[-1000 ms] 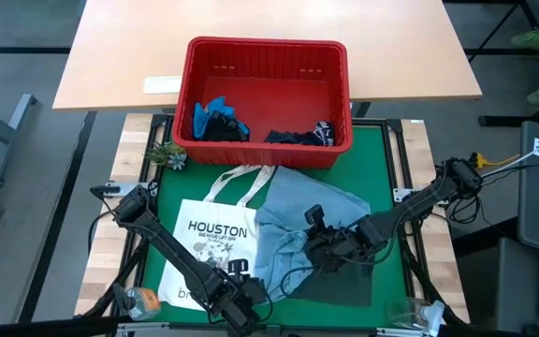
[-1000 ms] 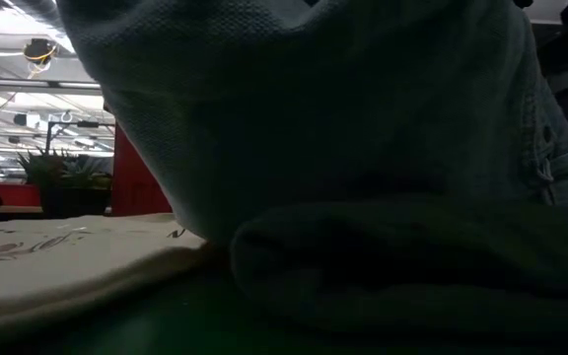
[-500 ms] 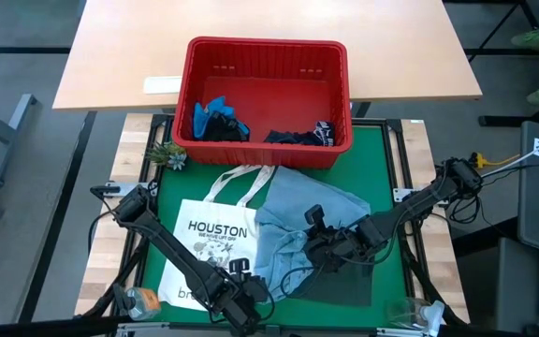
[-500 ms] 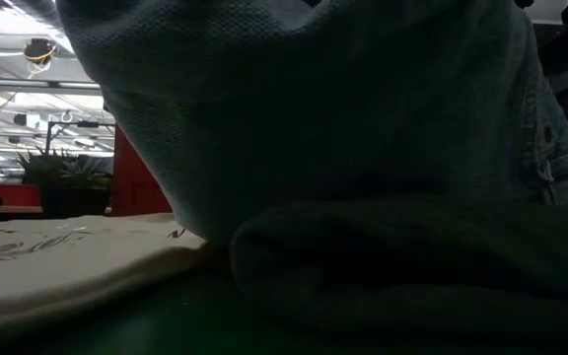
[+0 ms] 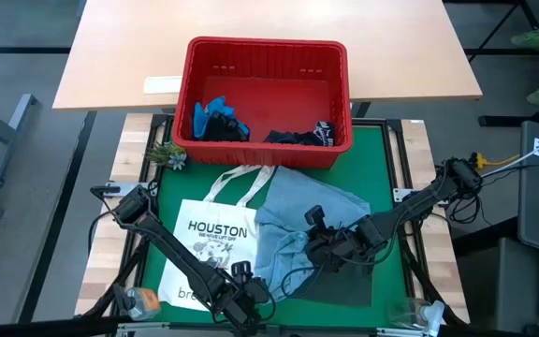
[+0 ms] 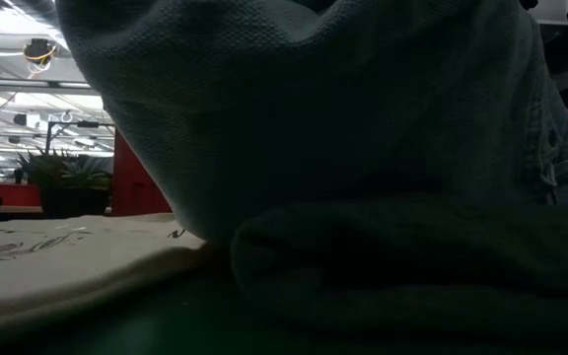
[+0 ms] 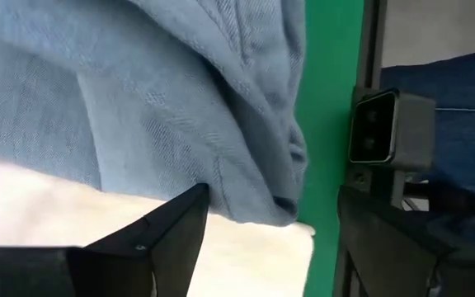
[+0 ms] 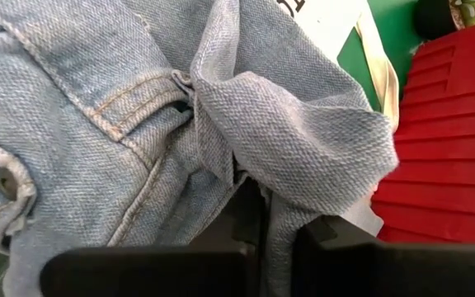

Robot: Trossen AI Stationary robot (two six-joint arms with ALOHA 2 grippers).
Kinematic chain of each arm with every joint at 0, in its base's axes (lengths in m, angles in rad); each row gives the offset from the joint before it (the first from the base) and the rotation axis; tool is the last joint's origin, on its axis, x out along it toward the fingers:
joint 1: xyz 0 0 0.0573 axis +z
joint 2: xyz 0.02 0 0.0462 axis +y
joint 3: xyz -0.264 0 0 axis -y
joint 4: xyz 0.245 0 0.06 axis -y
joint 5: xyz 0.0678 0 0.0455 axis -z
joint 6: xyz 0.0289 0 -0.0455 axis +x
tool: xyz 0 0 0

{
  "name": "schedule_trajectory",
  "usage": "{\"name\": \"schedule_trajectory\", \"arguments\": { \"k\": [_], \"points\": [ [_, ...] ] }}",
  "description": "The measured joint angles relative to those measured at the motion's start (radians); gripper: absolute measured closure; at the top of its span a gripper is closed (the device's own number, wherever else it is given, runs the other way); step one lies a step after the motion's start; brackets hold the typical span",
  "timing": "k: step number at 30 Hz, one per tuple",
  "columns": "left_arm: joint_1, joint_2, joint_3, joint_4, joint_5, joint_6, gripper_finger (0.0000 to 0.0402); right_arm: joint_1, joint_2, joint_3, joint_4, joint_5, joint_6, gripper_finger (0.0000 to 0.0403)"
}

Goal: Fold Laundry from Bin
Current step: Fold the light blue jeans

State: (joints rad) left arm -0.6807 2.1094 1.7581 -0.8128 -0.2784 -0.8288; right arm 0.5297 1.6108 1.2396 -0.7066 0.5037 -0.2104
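Left arm [image 5: 171,253]: thin black links, black cable alongside.
Right arm [image 5: 410,208]: black, blocky joints, looped black cables.
Left gripper [image 7: 258,235]: two flat black wedge-shaped fingers.
Right gripper [image 8: 275,239]: matte black fingers.

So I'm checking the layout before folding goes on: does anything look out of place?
Yes: the denim shirt lies bunched, partly over the white tote bag, which isn't laundry. The right tool pinches a fold of it.
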Motion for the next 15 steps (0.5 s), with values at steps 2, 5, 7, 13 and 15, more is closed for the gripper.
{"name": "schedule_trajectory", "arguments": {
  "k": [2,5,7,13,15],
  "points": [
    [0.000,0.000,-0.014,0.000,-0.008,0.001,0.0137,0.000,0.000,0.000,0.000,0.000,0.000,0.0379],
    [-0.001,0.000,-0.033,0.005,-0.046,0.001,0.0136,0.000,0.000,0.000,0.000,0.000,0.000,0.0379],
    [-0.003,0.000,-0.043,0.009,-0.058,0.001,0.0136,0.000,0.000,0.000,0.000,0.000,0.000,0.0379],
    [-0.004,0.000,-0.077,0.032,-0.090,0.003,0.0136,0.000,0.000,0.000,0.000,0.000,0.000,0.0379],
    [-0.003,0.000,-0.095,0.055,-0.102,0.003,0.0137,0.000,0.000,0.000,0.000,0.000,0.000,0.0379]
  ]
}}
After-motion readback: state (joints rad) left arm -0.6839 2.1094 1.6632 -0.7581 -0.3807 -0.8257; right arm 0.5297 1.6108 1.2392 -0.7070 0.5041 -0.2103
